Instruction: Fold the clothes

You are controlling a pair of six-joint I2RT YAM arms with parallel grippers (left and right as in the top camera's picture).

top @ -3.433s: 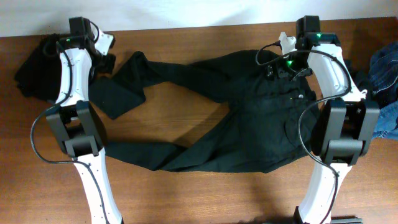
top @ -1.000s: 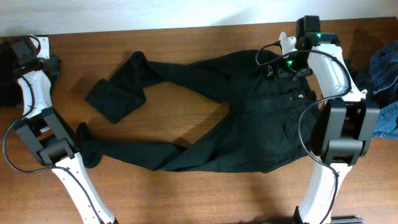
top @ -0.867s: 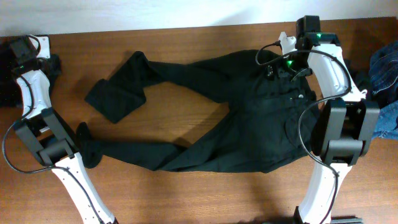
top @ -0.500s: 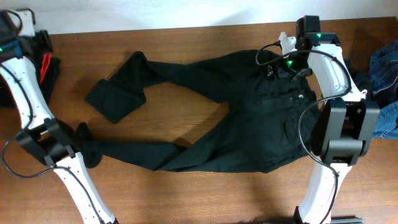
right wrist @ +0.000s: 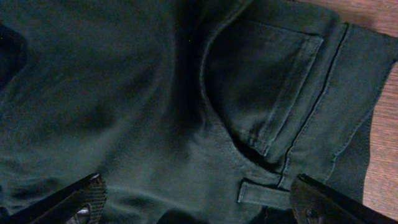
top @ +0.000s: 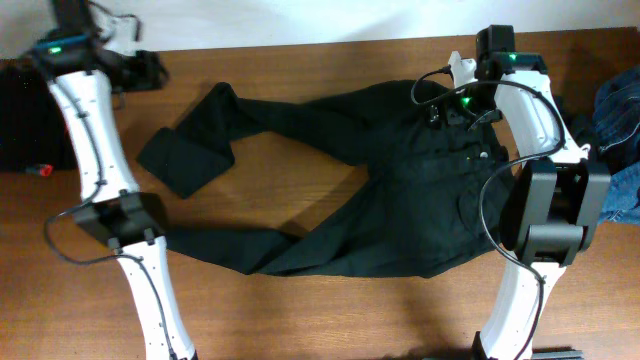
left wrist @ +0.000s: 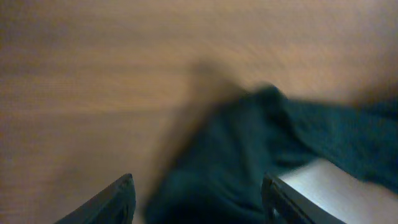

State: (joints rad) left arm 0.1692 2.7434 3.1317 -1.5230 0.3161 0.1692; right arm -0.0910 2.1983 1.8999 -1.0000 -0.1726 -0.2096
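Dark green trousers [top: 400, 190] lie spread on the wooden table [top: 300, 170], waist to the right and legs to the left. The upper leg is doubled back at its end [top: 185, 160]. My left gripper [top: 158, 72] hangs open at the table's back left, just left of that leg's bend. In the blurred left wrist view, dark cloth [left wrist: 249, 155] shows beyond the open left gripper [left wrist: 199, 205], which holds nothing. My right gripper [top: 437, 105] hovers open over the waist. Between its spread fingers [right wrist: 81, 199] the right wrist view shows a front pocket [right wrist: 261, 87] and a belt loop [right wrist: 261, 191].
A pile of black clothing [top: 30, 130] with a small red item [top: 40, 170] lies at the left edge. Blue jeans [top: 620, 120] are heaped at the right edge. A white wall [top: 300, 20] runs behind the table.
My left arm has swung from over the black pile at the far left to the right, toward the upper trouser leg, and its gripper has opened. The right arm has not moved.
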